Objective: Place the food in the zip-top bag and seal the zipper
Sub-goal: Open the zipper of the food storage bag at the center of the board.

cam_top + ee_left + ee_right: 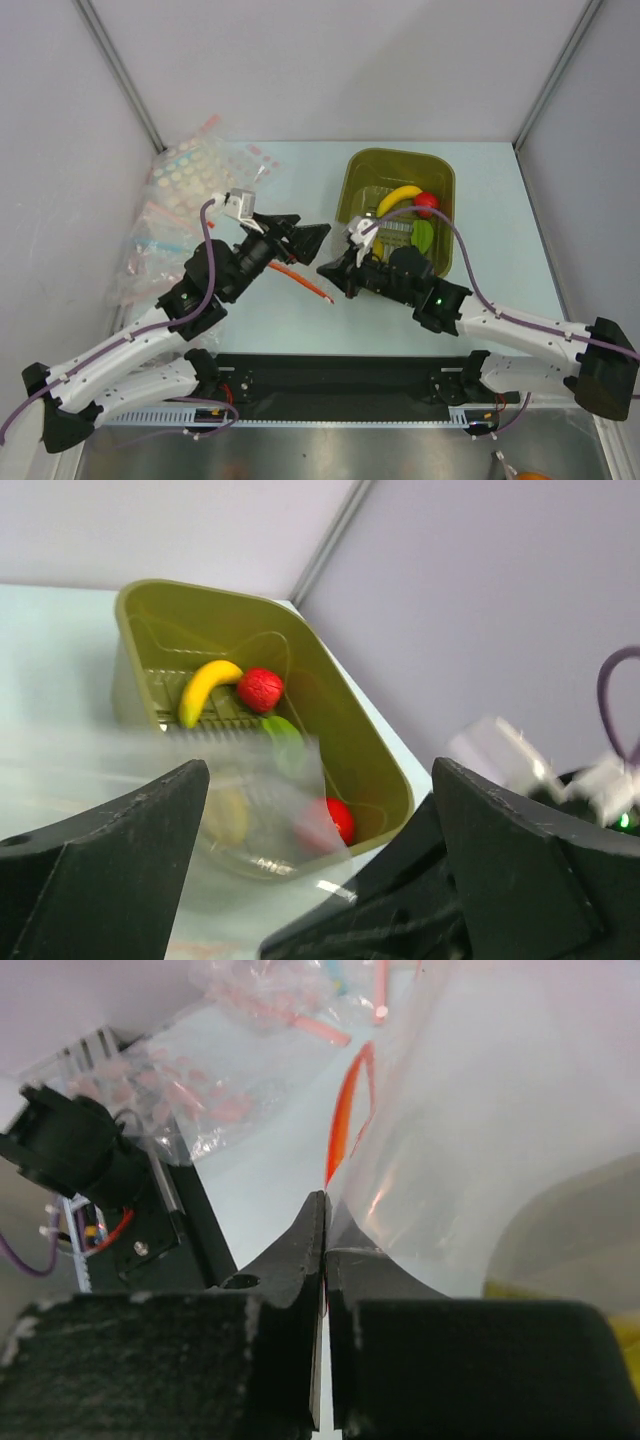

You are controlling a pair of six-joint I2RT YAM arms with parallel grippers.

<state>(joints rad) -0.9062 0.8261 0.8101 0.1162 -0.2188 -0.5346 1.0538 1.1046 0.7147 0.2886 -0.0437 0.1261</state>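
The zip-top bag (480,1130) is a clear film, and its orange-red zipper (345,1120) hangs just beyond my right gripper (326,1205), which is shut on the bag's mouth edge. From above, the zipper (300,279) lies between the two arms, with the right gripper (332,272) at its near end. My left gripper (308,226) hovers just above the strip with its jaws wide open and nothing between them. In its own view the left gripper (318,772) looks through the bag (260,800). The food lies in an olive basket (370,750): banana (205,688), red fruit (260,689), green piece (283,735), second red fruit (342,820).
The olive basket (441,180) stands at the back right of the table. A heap of other clear bags (185,185) with pale dots and pink or blue strips lies at the back left against the wall. Grey walls close in both sides.
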